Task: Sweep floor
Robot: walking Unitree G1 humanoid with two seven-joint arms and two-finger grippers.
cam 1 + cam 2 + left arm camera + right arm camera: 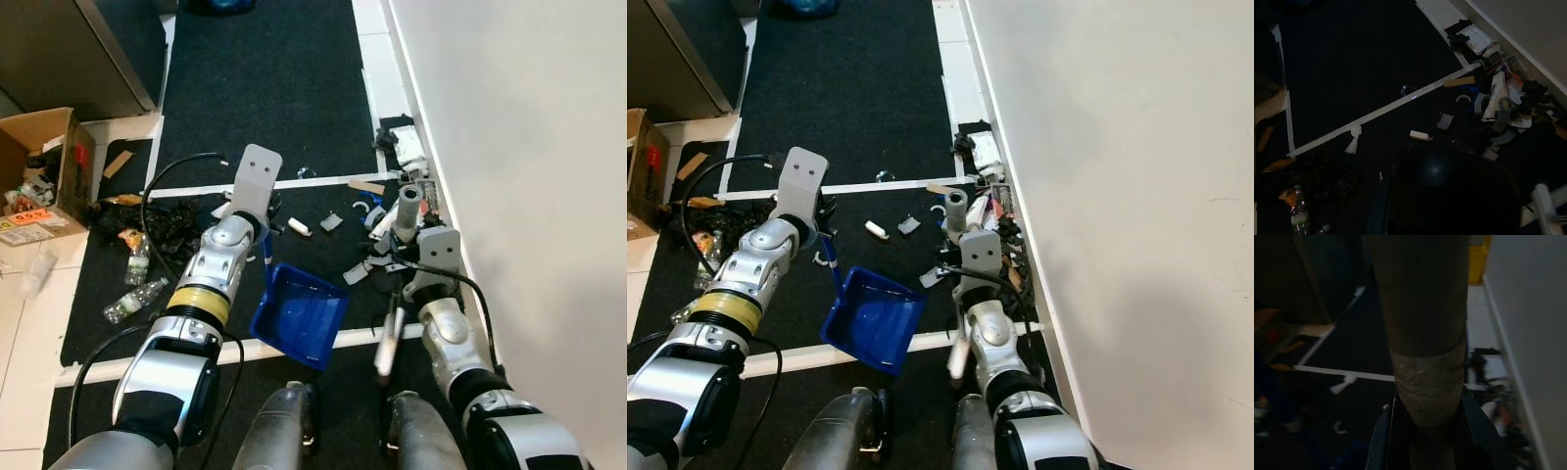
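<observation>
My left gripper (263,245) is shut on the handle of a blue dustpan (299,313), which hangs tilted just above the black mat in front of me. My right gripper (406,241) is shut around a grey broom handle (409,204) close to the white wall; the right wrist view shows that handle (1420,333) running between the dark fingers (1382,435). The white head of the broom (387,343) slants down toward my feet. Scattered litter (331,222) lies on the mat between the two grippers, and a denser pile (404,149) sits along the wall.
The white wall (529,196) bounds the right side. A cardboard box of rubbish (44,176), plastic bottles (135,299) and black scraps (171,227) lie to the left. A dark cabinet (78,49) stands at the far left. White tape lines (323,181) cross the mat.
</observation>
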